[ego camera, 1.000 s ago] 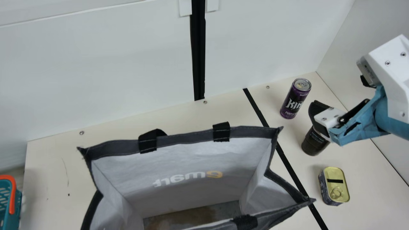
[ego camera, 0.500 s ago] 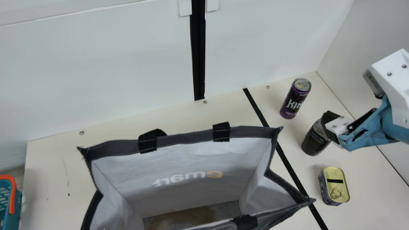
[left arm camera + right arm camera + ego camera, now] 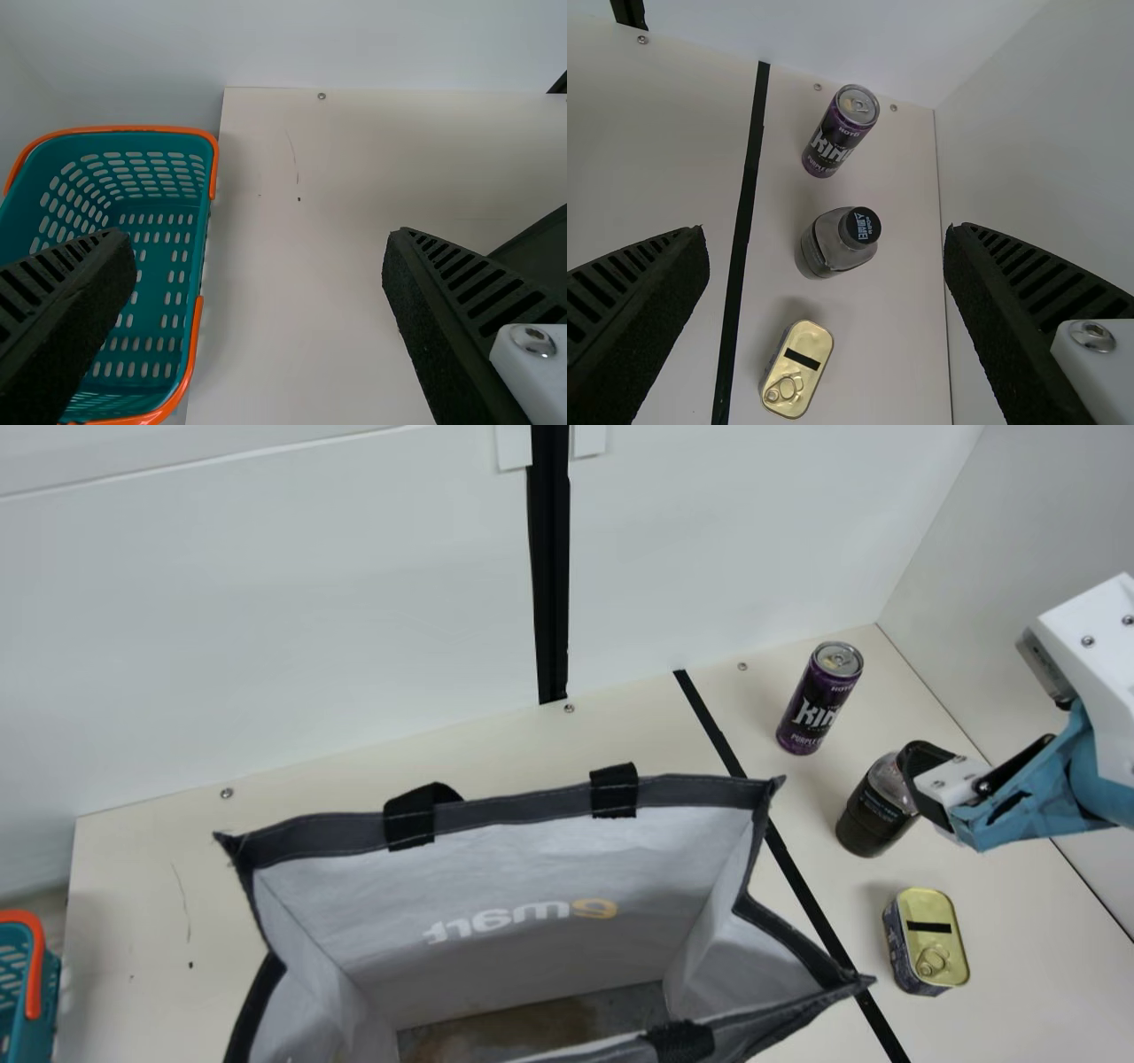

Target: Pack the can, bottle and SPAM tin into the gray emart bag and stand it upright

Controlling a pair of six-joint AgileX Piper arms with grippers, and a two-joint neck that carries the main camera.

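Left gripper [image 3: 257,239] and right gripper [image 3: 918,763]: fingers wide apart, each holding nothing. Can [image 3: 817,701] stands near table's [image 3: 133,886] far right corner; bottle [image 3: 873,815], then SPAM tin [image 3: 932,948], lie nearer, between gray emart bag [image 3: 532,850] and right edge.

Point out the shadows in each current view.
Main view: soft shadow beside the SPAM tin, and the bag darkens inside toward its floor; left wrist view: faint shading on the table alongside the basket; right wrist view: soft shadow by the tin.
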